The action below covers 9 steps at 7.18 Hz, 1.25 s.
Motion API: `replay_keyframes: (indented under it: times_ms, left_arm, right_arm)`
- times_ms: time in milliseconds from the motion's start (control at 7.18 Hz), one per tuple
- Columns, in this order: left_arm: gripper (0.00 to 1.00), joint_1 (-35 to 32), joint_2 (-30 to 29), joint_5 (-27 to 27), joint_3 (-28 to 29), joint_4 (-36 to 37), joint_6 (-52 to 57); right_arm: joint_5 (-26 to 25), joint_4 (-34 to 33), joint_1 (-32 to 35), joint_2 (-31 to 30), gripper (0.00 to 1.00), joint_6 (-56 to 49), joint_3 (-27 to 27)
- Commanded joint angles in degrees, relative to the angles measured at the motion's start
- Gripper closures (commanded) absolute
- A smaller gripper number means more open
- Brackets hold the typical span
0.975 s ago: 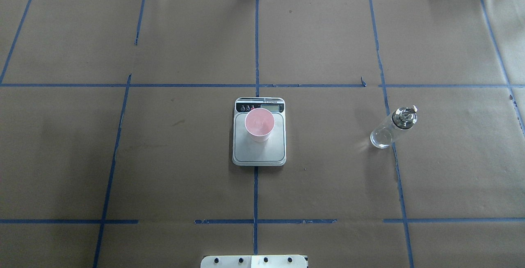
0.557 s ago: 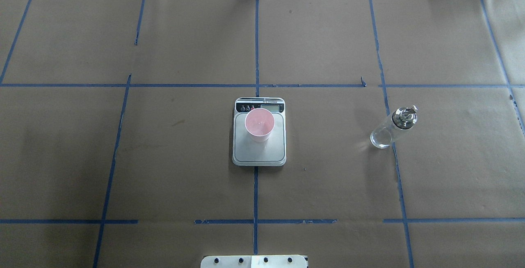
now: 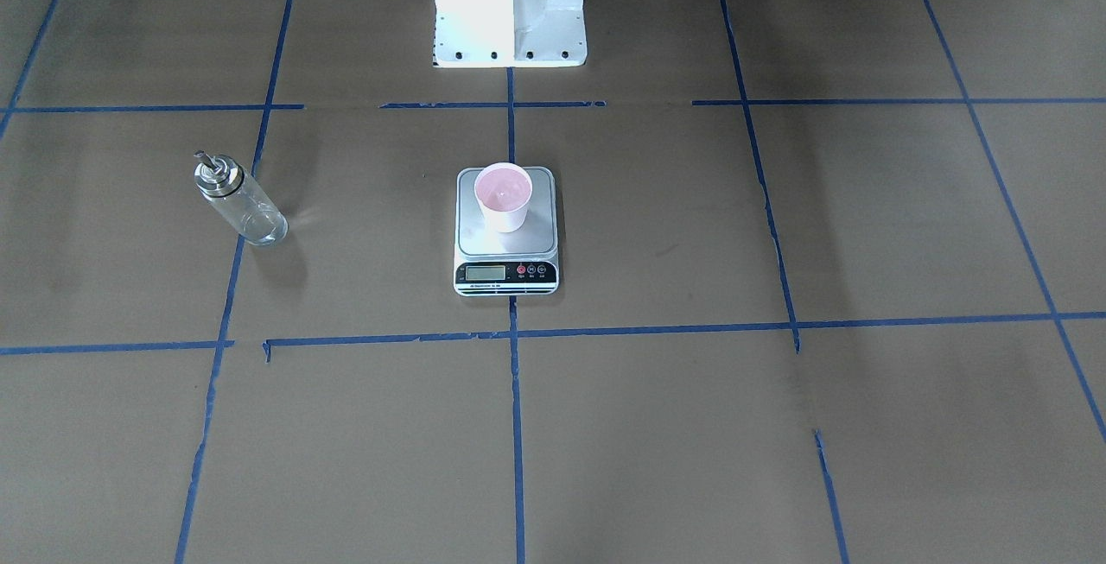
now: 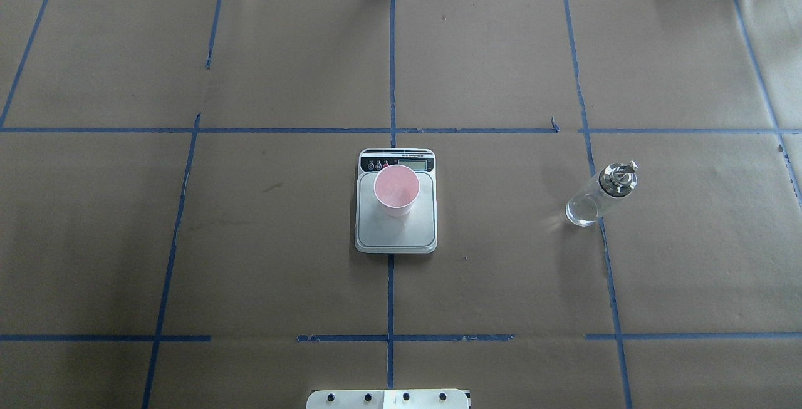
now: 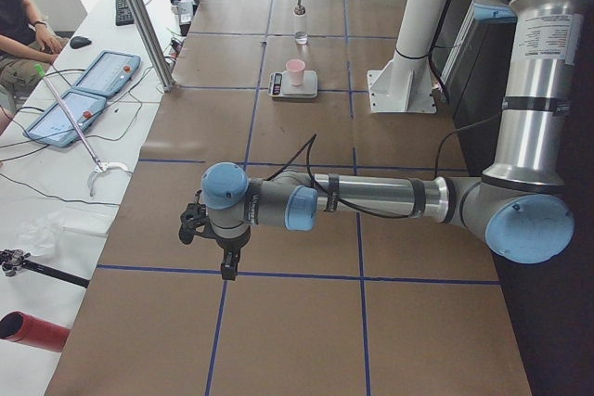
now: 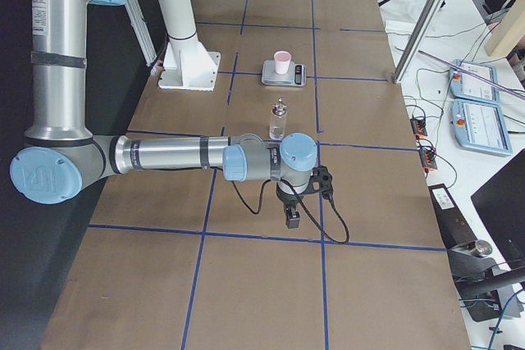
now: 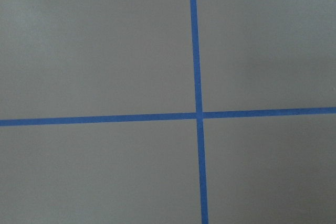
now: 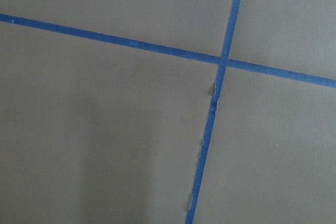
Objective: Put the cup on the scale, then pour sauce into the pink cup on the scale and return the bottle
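The cup [image 4: 396,188], white outside and pink inside, stands upright on the scale [image 4: 413,227] at the table's middle, toward its display end. It also shows in the front view [image 3: 504,193] on the scale [image 3: 505,240]. The clear glass bottle [image 4: 595,199] with its silver cap stands alone on the table to the robot's right, also in the front view [image 3: 242,205]. My left gripper [image 5: 227,266] hangs over the table's far left end, my right gripper [image 6: 290,217] over the far right end. Both are far from the scale; I cannot tell whether they are open or shut.
Blue tape lines grid the brown paper table cover. The robot's white base [image 3: 510,37] stands at the table's robot-side edge. An operator [image 5: 14,25] and control tablets [image 5: 83,99] are beyond the far table edge. Both wrist views show only paper and tape.
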Motion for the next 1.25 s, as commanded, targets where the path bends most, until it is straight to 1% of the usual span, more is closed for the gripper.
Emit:
replay_keyframes:
  times_ms: [0, 139, 279, 418, 557, 696, 836, 975, 1114]
  left_arm:
    - [0.0, -0.5, 3.6, -2.6, -2.7, -1.7, 2.3]
    - [0.0, -0.2, 3.1, -2.1, -0.9, -1.7, 2.2]
    - [0.0, -0.2, 1.4, -2.5, 2.3, -2.9, 2.0]
    - [0.0, -0.2, 1.2, -2.1, 0.8, -2.9, 2.1]
    - [0.0, 0.0, 2.2, -1.3, 1.1, -2.9, 1.9]
    - [0.0, 0.0, 1.7, -1.0, 0.5, -2.7, 1.9]
    - [0.0, -0.1, 1.2, -1.0, -0.8, 0.5, 1.9]
    - [0.0, -0.1, 1.2, -1.0, -3.8, 4.1, 1.9]
    - [0.0, -0.1, 1.2, -1.0, -4.6, 5.9, 2.3]
  right_arm:
    - [0.5, 0.0, 0.2, -0.4, 0.0, 0.1, 0.2]
    - [-0.3, 0.0, 0.2, -0.1, 0.0, 0.0, 0.8]
    - [-0.4, -0.2, -0.2, 0.3, 0.0, 0.0, 0.7]
    - [-0.5, -0.5, -0.1, 1.9, 0.0, 0.0, 0.6]
    - [-3.0, -0.5, -0.2, 2.2, 0.0, -0.1, 0.4]
    - [-3.8, -1.2, -0.1, 2.3, 0.0, 0.0, 0.8]
    - [-3.7, -2.7, 0.0, 2.8, 0.0, 0.0, 0.9]
    - [-3.5, -2.9, 0.3, 2.2, 0.0, 0.0, 0.9]
    - [-3.2, -3.1, 0.4, 1.8, 0.0, 0.0, 1.3]
